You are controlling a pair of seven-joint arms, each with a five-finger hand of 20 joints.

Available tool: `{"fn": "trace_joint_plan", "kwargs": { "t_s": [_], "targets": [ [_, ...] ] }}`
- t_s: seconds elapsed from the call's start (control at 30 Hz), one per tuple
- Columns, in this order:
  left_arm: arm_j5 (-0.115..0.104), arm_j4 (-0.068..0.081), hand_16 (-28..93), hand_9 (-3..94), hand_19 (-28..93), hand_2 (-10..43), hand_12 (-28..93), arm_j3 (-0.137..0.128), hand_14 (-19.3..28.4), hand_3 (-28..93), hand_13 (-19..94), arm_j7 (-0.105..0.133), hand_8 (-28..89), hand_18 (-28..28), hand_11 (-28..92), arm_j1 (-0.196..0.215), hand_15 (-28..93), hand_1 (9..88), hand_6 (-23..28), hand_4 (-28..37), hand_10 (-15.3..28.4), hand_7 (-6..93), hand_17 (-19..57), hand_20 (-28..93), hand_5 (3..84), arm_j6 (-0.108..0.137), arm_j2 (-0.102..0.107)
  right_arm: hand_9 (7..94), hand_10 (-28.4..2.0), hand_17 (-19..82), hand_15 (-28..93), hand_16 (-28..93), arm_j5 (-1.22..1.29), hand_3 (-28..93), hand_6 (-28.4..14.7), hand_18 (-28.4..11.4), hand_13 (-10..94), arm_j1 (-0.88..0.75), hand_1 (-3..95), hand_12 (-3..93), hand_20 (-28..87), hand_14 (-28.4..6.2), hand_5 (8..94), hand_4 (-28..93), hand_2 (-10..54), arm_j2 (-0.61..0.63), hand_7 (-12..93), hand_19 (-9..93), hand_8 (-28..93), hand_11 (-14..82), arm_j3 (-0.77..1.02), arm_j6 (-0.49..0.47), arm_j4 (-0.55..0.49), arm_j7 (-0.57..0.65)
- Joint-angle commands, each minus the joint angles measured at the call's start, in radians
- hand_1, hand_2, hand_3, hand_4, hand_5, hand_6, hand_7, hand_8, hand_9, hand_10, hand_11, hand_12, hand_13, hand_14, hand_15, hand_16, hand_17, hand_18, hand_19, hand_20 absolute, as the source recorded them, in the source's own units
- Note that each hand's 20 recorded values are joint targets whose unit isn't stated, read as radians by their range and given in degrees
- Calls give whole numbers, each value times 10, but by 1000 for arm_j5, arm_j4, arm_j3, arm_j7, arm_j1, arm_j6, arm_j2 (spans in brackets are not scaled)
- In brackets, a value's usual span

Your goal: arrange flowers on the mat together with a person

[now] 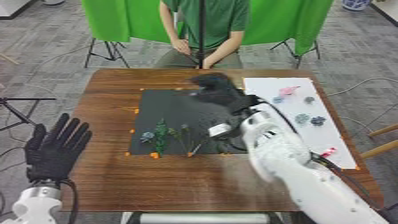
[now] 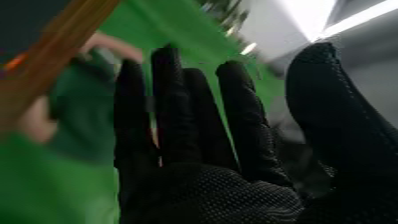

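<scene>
Brown wooden table (image 1: 107,185), green cloth (image 1: 115,20) hanging past its far edge, gray floor (image 1: 67,30) around. Dark mat (image 1: 164,105) on the table, orange marks (image 1: 155,155) along its edges. White sheet (image 1: 262,85) on the mat's right side.

On the mat, near part: blue-gray flower (image 1: 147,136) at left, leafy green stem (image 1: 161,131) just beside it, then thin stems (image 1: 187,137) to the right, lying roughly side by side. On the sheet: pink flower (image 1: 290,91) toward the far end, light blue flower (image 1: 278,100) just beside it, dark bluish flower (image 1: 317,121) and pale teal flower (image 1: 303,118) next to each other farther down, small pink item (image 1: 329,152) near the right arm.

Right hand (image 1: 218,90) is above the mat's far right part; right wrist view has its fingers straight, thumb spread away, released. Left hand (image 1: 55,152) at the table's left side, fingers straight and a bit apart, also released.
</scene>
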Motion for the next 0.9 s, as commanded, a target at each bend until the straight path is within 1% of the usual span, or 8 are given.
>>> {"fn": "trace_joint_plan", "kwargs": {
  "t_s": [0.03, 0.1, 0.17, 0.3, 0.4, 0.67, 0.7, 0.9],
  "targets": [
    [-4, -14, -67, 363, 221, 116, 56, -18, 140, 699, 278, 20, -86, 107, 130, 40, 266, 237, 66, -283, 128, 51, -14, 114, 411, 0, -13, 454, -130, 227, 119, 189, 266, 733, -22, -109, 406, -268, 354, 149, 219, -110, 478, -233, -10, 101, 153, 162, -120, 63, 286, 129, -28, -120],
    [-9, -17, -69, 364, 215, 116, 56, -21, 136, 699, 278, 26, -86, 104, 130, 47, 260, 237, 66, -283, 128, 51, -12, 112, 411, 2, -17, 465, -123, 235, 106, 131, 376, 735, -18, -73, 385, -316, 348, 137, 213, -99, 490, -233, -8, 103, 158, 37, -124, 57, 335, 156, -30, -170],
    [-6, -18, -69, 364, 209, 115, 55, -23, 135, 699, 279, 25, -86, 102, 129, 48, 254, 237, 66, -283, 128, 50, -11, 111, 411, 1, -18, 471, -120, 230, 93, 100, 446, 732, -18, -54, 360, -361, 345, 128, 202, -90, 497, -232, -6, 103, 160, 2, -125, 54, 377, 167, -28, -210],
    [-7, -15, -72, 365, 200, 115, 55, -26, 128, 699, 277, 22, -85, 97, 129, 43, 240, 237, 67, -283, 128, 50, -10, 109, 411, 4, -20, 465, -117, 222, 91, 68, 527, 731, -18, -46, 337, -445, 338, 116, 186, -76, 499, -232, -6, 101, 161, -9, -127, 54, 442, 212, -40, -262],
    [-15, -16, -71, 365, 199, 115, 56, -26, 126, 700, 277, 30, -85, 96, 130, 48, 236, 237, 67, -283, 129, 50, -10, 110, 412, 4, -23, 472, -114, 222, 97, 44, 600, 731, -10, -36, 335, -484, 336, 105, 172, -70, 513, -232, -5, 93, 158, -11, -129, 55, 467, 218, -41, -299],
    [-16, -18, -68, 365, 197, 115, 55, -23, 126, 700, 276, 34, -85, 95, 130, 50, 234, 237, 67, -283, 130, 50, -10, 111, 411, 1, -25, 475, -112, 224, 105, 24, 629, 727, -9, -32, 335, -500, 337, 96, 163, -68, 525, -231, -1, 92, 151, -8, -128, 55, 469, 250, -44, -309],
    [-16, -15, -68, 365, 198, 115, 55, -22, 126, 700, 276, 29, -85, 95, 130, 45, 234, 237, 67, -283, 130, 51, -10, 112, 411, 2, -25, 474, -112, 223, 107, 22, 628, 727, -9, -33, 334, -501, 337, 95, 163, -68, 525, -231, -1, 90, 151, -7, -127, 56, 471, 251, -44, -313],
    [-16, -16, -68, 365, 197, 115, 55, -18, 126, 700, 276, 34, -86, 95, 132, 44, 234, 237, 67, -283, 130, 51, -10, 112, 412, -2, -21, 472, -111, 222, 114, 13, 619, 728, -7, -37, 332, -506, 336, 95, 164, -69, 525, -229, -1, 84, 153, -3, -127, 56, 476, 235, -46, -320]
  ]
}}
